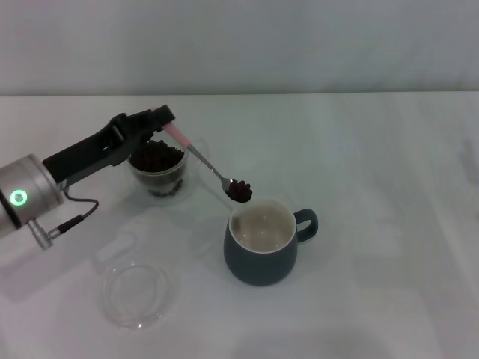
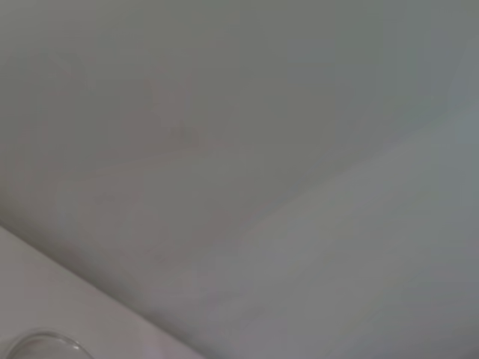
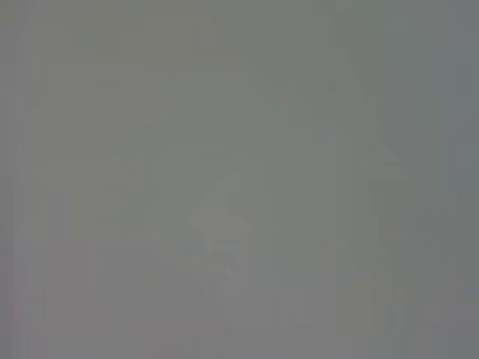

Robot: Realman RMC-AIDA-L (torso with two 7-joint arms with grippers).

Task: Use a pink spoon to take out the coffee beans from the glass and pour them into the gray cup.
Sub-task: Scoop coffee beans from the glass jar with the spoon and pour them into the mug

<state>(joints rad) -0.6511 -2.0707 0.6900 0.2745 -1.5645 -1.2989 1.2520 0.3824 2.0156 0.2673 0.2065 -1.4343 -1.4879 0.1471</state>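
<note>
In the head view my left gripper [image 1: 162, 120] is shut on the pink handle of the pink spoon [image 1: 202, 160], above the glass [image 1: 158, 173]. The glass holds a heap of dark coffee beans [image 1: 157, 157]. The spoon slants down to the right; its bowl carries several beans [image 1: 240, 191] just above the far left rim of the gray cup [image 1: 261, 241]. The cup stands upright with its handle to the right, and its cream inside looks bare. The right gripper is out of view.
A shallow clear glass dish [image 1: 135, 295] lies on the white table [image 1: 389, 224], near the front left of the cup. The rim of the glass of beans shows in the left wrist view [image 2: 45, 345]. The right wrist view shows only a plain grey surface.
</note>
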